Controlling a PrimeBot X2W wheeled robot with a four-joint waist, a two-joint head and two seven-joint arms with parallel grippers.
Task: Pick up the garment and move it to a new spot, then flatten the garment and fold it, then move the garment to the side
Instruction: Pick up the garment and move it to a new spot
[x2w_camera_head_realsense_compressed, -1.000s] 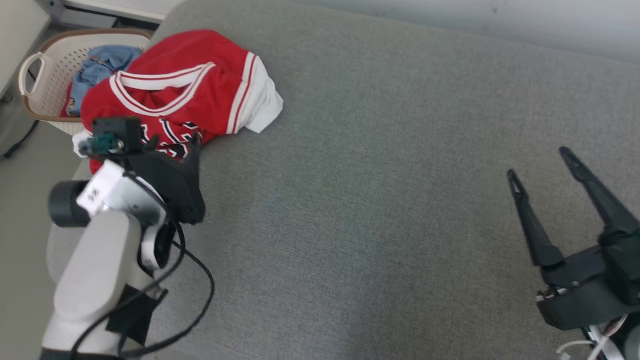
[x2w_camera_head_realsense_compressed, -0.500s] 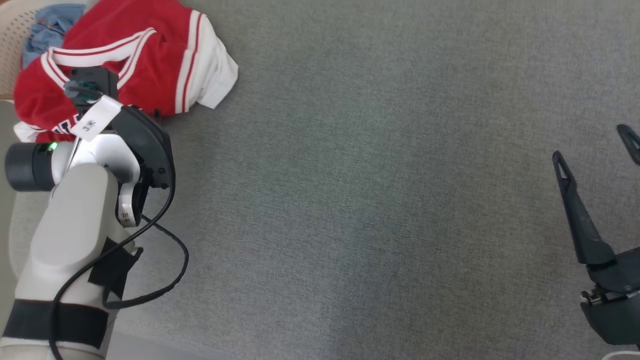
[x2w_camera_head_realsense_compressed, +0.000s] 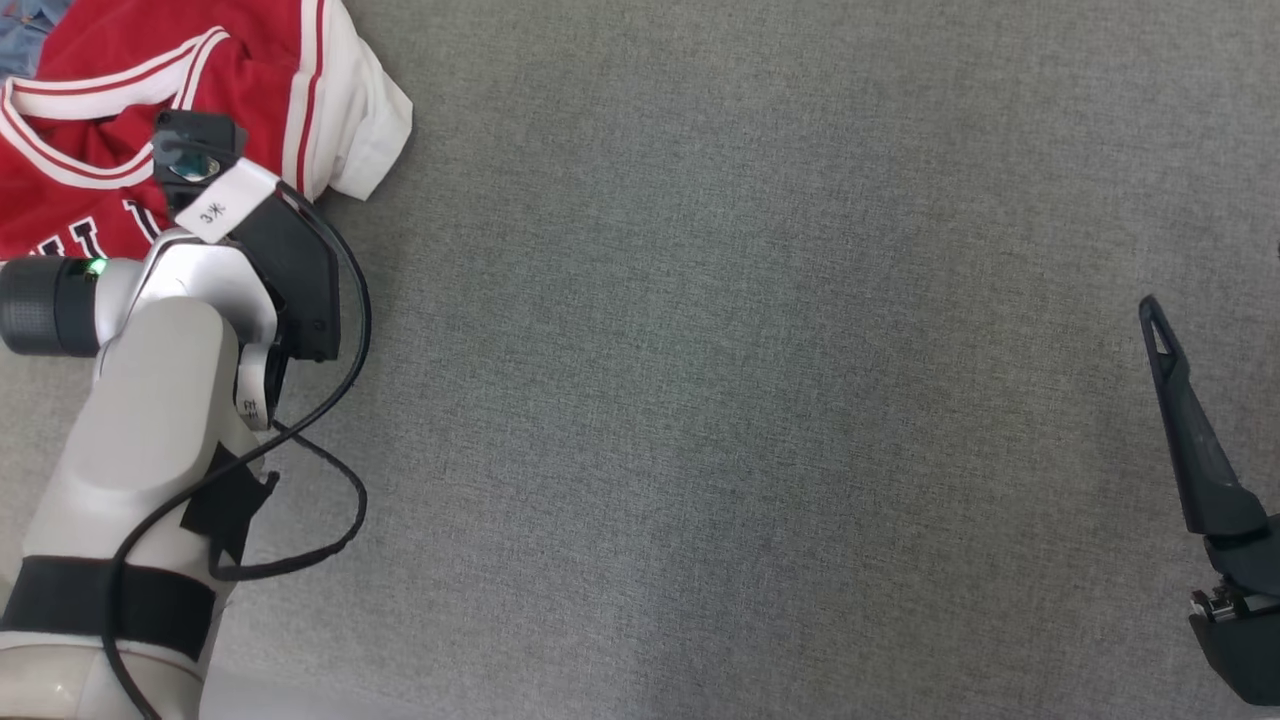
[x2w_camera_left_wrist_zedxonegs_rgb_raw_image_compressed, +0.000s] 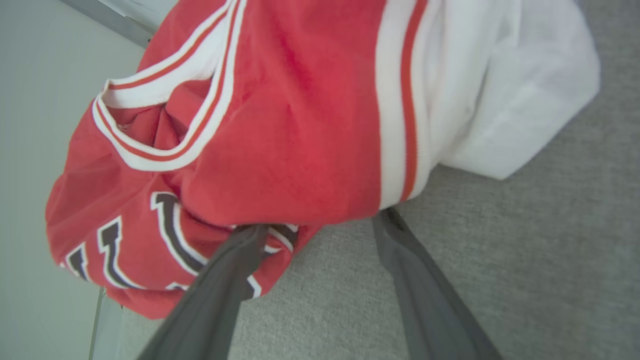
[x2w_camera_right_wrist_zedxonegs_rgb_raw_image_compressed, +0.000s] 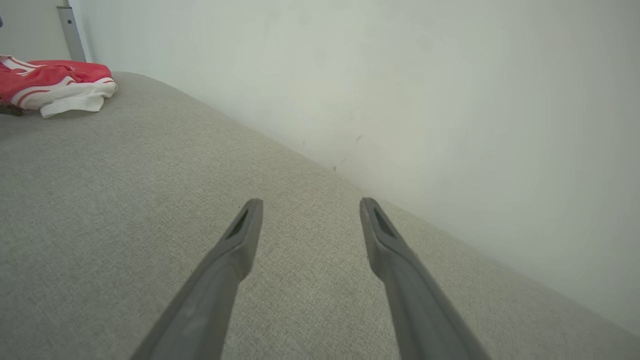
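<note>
My left claw (x2w_camera_left_wrist_zedxonegs_rgb_raw_image_compressed: 320, 226) is spread open, both tips at the near edge of the garment (x2w_camera_left_wrist_zedxonegs_rgb_raw_image_compressed: 300, 125). One tip touches the lettered red fold and the other sits at the striped hem. The garment lies straight ahead of this claw, bunched in a heap on the grey cushion (x2w_camera_head_realsense_compressed: 750, 400). I judge that a short push forward and a squeeze should catch that edge. My right claw (x2w_camera_right_wrist_zedxonegs_rgb_raw_image_compressed: 310, 202) is open too, over bare cushion and well apart from the garment, so the left is plainly the nearer arm.
</note>
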